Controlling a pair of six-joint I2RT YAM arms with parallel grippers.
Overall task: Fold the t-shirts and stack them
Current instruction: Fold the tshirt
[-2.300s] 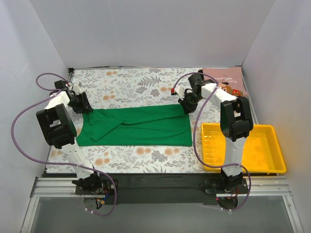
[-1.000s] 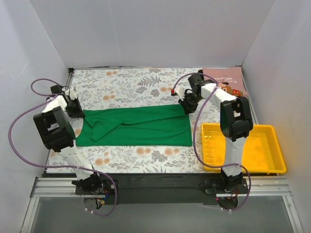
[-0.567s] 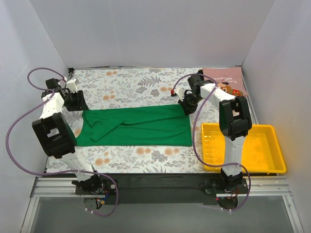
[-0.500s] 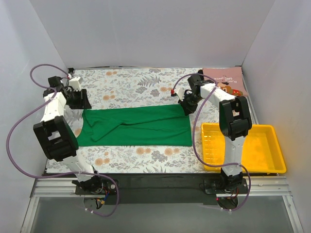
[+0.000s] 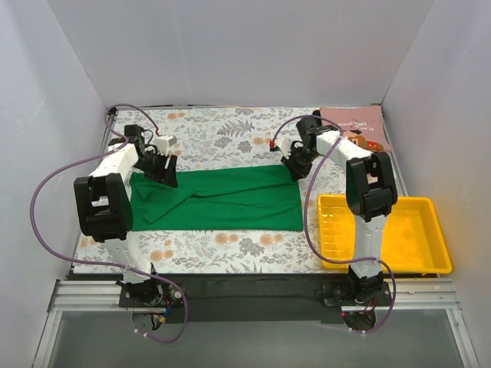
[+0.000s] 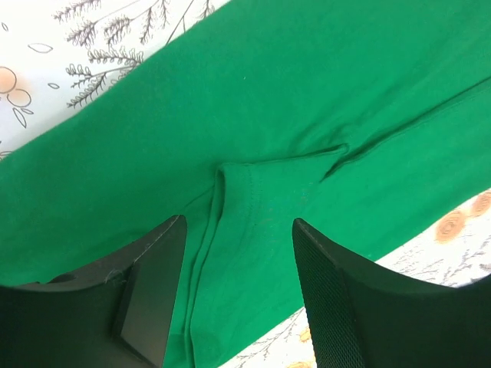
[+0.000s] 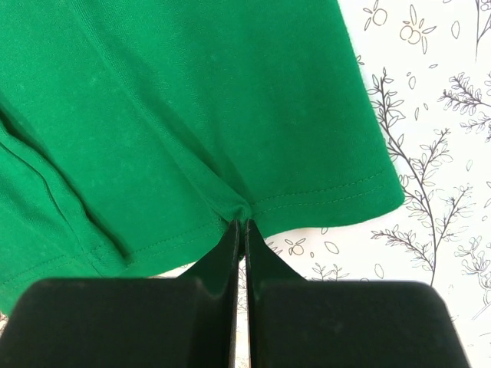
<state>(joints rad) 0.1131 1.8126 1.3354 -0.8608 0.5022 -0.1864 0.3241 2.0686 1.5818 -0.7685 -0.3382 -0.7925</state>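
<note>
Your left gripper (image 5: 163, 169) has left the outer left edge of the green t-shirt (image 5: 222, 201) and now stands further in, over the far left part of the cloth. In the left wrist view its fingers are spread and hold nothing. Between them lies the folded sleeve (image 6: 268, 184) with its seam. I think this means you are choosing a new place to grasp, so the next fold is not yet begun. The shirt lies flat in a long band across the middle of the table (image 5: 207, 134), and it seems to be folded once lengthwise already. Your right gripper (image 5: 295, 170) has not moved: it stays clenched on the hem at the far right corner of the shirt. Further right, the flat pink thing with a cartoon on it lies in the far corner, behind the yellow tray (image 5: 376, 199).
</note>
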